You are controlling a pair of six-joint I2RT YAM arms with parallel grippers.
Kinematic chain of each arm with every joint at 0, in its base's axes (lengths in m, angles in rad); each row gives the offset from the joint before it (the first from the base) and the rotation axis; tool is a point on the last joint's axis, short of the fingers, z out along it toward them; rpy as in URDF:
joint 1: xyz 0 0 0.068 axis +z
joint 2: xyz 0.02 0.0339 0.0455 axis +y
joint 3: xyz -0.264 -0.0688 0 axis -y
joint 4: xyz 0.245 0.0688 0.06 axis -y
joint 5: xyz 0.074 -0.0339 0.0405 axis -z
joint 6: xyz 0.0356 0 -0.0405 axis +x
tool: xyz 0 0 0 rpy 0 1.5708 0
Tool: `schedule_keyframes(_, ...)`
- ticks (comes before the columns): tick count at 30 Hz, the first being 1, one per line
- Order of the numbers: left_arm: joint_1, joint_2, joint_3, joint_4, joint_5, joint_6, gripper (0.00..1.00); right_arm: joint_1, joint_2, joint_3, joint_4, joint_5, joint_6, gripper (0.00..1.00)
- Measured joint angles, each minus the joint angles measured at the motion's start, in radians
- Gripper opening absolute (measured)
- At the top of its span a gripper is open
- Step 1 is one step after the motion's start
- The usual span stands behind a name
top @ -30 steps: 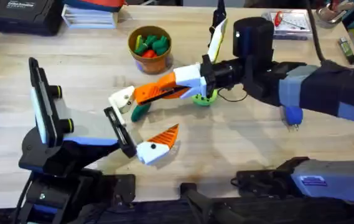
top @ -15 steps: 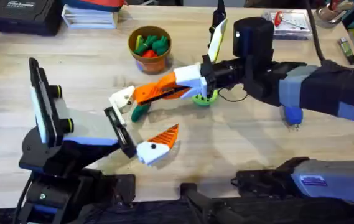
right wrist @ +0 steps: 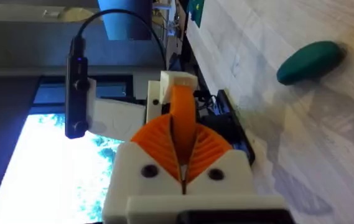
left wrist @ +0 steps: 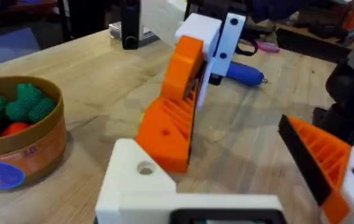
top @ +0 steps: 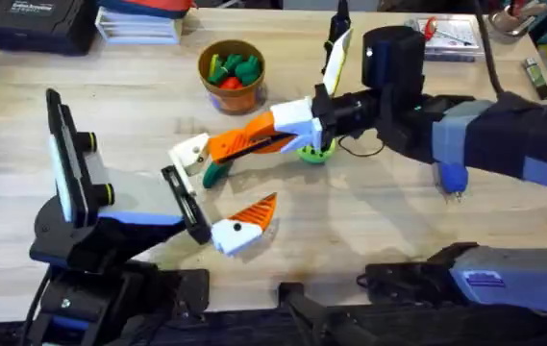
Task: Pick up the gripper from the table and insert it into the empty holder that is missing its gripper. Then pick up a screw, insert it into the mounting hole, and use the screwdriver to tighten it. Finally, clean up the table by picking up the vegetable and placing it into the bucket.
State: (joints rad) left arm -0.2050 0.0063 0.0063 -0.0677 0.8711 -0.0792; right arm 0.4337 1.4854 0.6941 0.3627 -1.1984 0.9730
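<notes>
Two grippers meet mid-table: right gripper (top: 217,146) clamped on orange gripper (left wrist: 167,134), pressing it against white holder (top: 188,154); left gripper (top: 217,197) spread apart.

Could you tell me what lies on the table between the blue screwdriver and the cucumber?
In the overhead view, a bright green holed disc lies between the screwdriver and the cucumber, under the right arm.
</notes>
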Motion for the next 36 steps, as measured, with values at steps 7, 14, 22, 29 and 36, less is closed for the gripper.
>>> schedule_keyframes(7,0.001,0.000,0.000,0.000,-0.014,0.000,0.987,0.039,0.065,0.000,0.143,-0.002,0.044,0.006)
schedule_keyframes(14,0.006,0.000,0.000,0.003,-0.051,-0.003,0.986,0.065,0.144,-0.002,0.317,-0.003,0.154,0.006)
schedule_keyframes(22,0.018,0.000,0.000,0.004,-0.091,-0.012,0.986,0.081,0.203,0.059,0.324,-0.004,0.200,0.006)
schedule_keyframes(29,0.029,0.000,0.000,0.007,-0.147,-0.011,0.986,0.097,0.256,0.126,0.322,-0.004,0.207,0.006)
schedule_keyframes(36,0.018,0.001,0.000,0.007,-0.117,-0.026,0.986,0.121,0.258,0.139,0.246,0.022,0.196,0.006)
